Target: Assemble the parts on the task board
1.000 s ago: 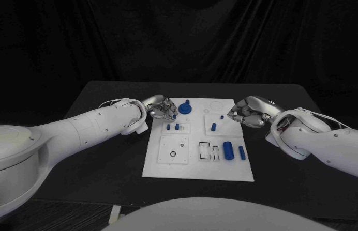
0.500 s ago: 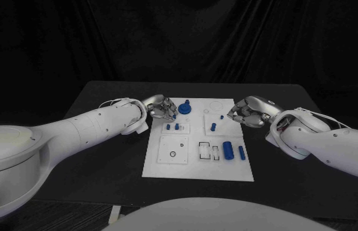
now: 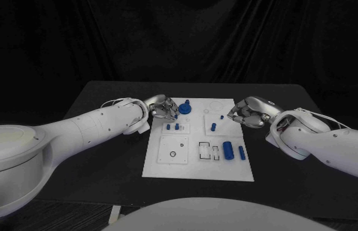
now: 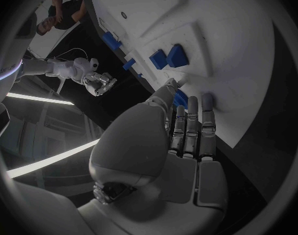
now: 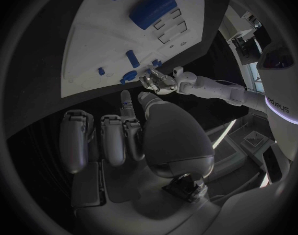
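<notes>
Task board (image 3: 197, 166), a white plate, lies flat in the middle of the black surface (image 3: 104, 153) in front of me. Small blue parts sit on it: a round knobbed piece (image 3: 185, 107) at the far edge, two short pegs (image 3: 172, 127) nearer the left side, another peg (image 3: 213, 127) right of centre, and a fat cylinder (image 3: 228, 150) with a thinner pin (image 3: 241, 152) just beside it toward the near right.

My left hand (image 3: 163, 108) hovers at the board's far left corner, close to the knobbed piece. In the left wrist view its fingers (image 4: 192, 125) reach down at a slant toward a blue part on the board; whether they touch it, or pinch anything, I cannot tell. My right hand (image 3: 250, 112) hangs just off the board's right edge, fingers curled loosely inward, nothing visible in it.

Judging by looks, the parts are light, stiff plastic, smooth enough to slip. I would take each by its sides, low on the body, and the cylinder across its middle, since it would probably roll.
</notes>
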